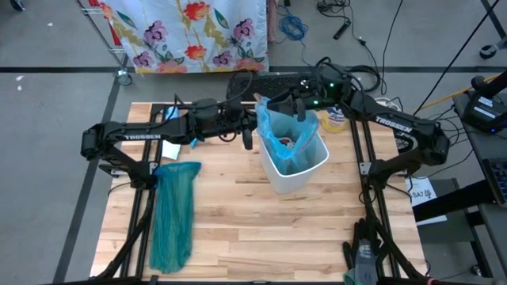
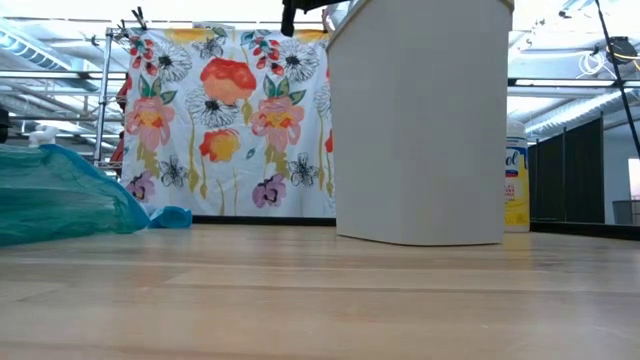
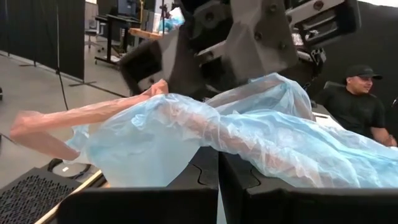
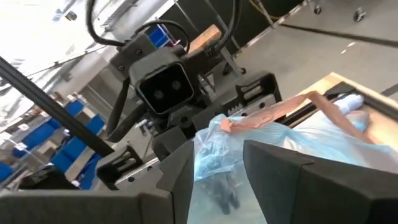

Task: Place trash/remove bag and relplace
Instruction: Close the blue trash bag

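One crinkly translucent blue bag (image 1: 285, 127), smooth white bin (image 1: 297, 176), wooden table (image 1: 261, 229)

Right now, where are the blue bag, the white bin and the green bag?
blue bag (image 1: 283, 127), high view, on its crinkled rim above the bin.
white bin (image 2: 420, 120), low view, on its front wall.
green bag (image 1: 174, 210), high view, on its middle, flat on the table.
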`<state>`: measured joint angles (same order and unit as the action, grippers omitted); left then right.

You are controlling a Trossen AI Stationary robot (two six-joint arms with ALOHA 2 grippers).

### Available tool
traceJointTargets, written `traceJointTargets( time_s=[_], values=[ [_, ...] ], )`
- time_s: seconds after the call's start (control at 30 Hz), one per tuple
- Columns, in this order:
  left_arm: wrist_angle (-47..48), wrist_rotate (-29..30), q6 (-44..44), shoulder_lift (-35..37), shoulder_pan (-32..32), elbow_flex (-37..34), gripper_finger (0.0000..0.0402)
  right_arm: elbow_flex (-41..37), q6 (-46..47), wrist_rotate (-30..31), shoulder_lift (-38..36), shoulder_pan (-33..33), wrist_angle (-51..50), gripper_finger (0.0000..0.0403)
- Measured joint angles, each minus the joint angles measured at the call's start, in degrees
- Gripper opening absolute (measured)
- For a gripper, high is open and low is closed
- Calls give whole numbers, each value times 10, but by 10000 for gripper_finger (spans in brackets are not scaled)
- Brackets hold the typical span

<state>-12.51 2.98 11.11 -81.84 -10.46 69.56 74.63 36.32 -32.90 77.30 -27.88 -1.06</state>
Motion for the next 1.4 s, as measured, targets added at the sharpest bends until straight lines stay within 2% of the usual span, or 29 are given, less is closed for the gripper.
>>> traceJointTargets(
  time_s=[0.4,0.53,0.7,0.77,0.9,1.17,1.4],
  values=[
    [-2,0,-12,0,-1,0,0,0,39,-5,56,-4,105,121],
    [-2,0,-12,0,-1,0,0,0,48,-9,73,-6,124,86],
    [-2,0,-11,0,-1,0,0,0,32,-17,82,-9,137,15],
    [0,0,-11,0,-1,0,0,0,21,-15,82,-9,162,6],
    [9,0,-11,0,1,0,0,0,26,-13,67,-14,211,1],
    [36,0,-10,0,5,0,0,0,33,-15,7,-40,207,0],
    [4,26,-31,11,1,0,0,0,19,-14,-36,-47,137,0]
  ],
)
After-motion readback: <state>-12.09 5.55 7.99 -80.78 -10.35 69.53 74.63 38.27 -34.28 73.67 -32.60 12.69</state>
